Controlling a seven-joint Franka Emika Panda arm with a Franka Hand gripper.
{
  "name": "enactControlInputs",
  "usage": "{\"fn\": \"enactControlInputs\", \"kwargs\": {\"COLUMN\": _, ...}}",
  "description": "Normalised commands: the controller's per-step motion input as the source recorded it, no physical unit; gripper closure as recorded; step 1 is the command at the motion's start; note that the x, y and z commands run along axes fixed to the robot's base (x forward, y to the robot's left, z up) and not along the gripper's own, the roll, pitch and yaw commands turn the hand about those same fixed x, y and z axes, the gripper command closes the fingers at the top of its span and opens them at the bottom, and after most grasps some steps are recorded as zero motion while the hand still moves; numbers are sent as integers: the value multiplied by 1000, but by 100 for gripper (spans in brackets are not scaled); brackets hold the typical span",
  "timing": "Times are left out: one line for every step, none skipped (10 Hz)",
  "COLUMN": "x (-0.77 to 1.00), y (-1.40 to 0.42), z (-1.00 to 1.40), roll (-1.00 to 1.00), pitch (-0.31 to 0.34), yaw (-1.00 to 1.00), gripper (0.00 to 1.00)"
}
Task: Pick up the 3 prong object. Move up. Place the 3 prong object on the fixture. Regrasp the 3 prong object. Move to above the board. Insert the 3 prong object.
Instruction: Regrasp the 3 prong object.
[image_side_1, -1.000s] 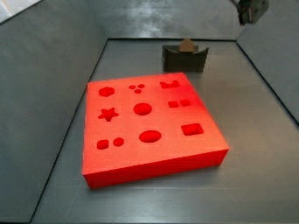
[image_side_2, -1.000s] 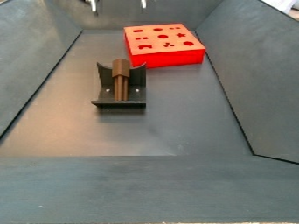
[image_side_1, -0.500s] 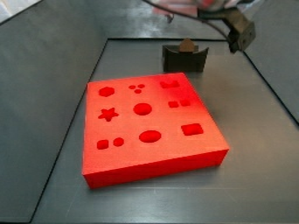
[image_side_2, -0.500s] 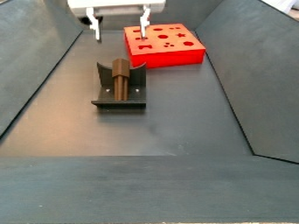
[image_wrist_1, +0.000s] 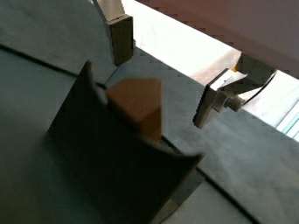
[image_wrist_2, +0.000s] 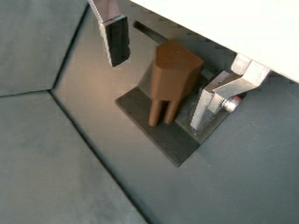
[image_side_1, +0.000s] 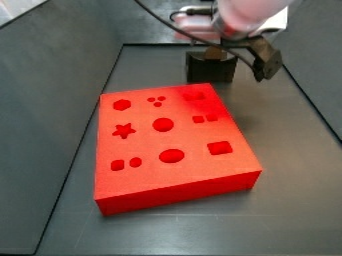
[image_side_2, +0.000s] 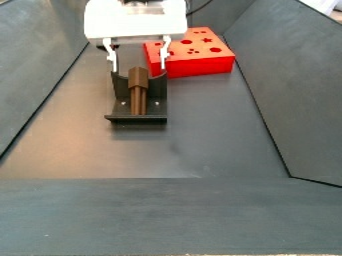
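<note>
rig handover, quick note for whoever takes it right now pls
Gripper: open, low over the fixture, one finger on each side of the 3 prong object, pads apart from it in both wrist views.
3 prong object: resting on the fixture, not held.
Board: red, on the floor beside the fixture, cut-outs showing nothing inserted.
Done: the piece is placed on the fixture.
Left: close to regrasp, move above the board, insert.

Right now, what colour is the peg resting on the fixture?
Brown, wood-coloured: the 3 prong object, clearest in a wrist view, between the open gripper fingers.
</note>
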Motion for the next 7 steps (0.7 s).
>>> {"fn": "enactControlInputs", "kwargs": {"x": 98, "y": 1, "z": -688, "roll": 53, "pitch": 20, "yaw": 16, "gripper": 0}}
{"fn": "enactControlInputs", "kwargs": {"x": 85, "y": -3, "z": -564, "roll": 56, "pitch": 19, "yaw": 29, "gripper": 0}}
{"fn": "enactControlInputs", "kwargs": {"x": 79, "y": -5, "z": -433, "roll": 59, "pitch": 17, "yaw": 39, "gripper": 0}}
{"fn": "enactControlInputs", "kwargs": {"x": 80, "y": -6, "z": -264, "roll": 63, "pitch": 12, "yaw": 52, "gripper": 0}}
{"fn": "enactControlInputs", "kwargs": {"x": 36, "y": -25, "z": -195, "roll": 60, "pitch": 23, "yaw": 52, "gripper": 0}}
{"fn": "enactControlInputs", "kwargs": {"x": 23, "y": -39, "z": -173, "roll": 68, "pitch": 13, "yaw": 47, "gripper": 0}}
{"fn": "enactControlInputs", "kwargs": {"x": 24, "y": -41, "z": -172, "roll": 68, "pitch": 12, "yaw": 47, "gripper": 0}}
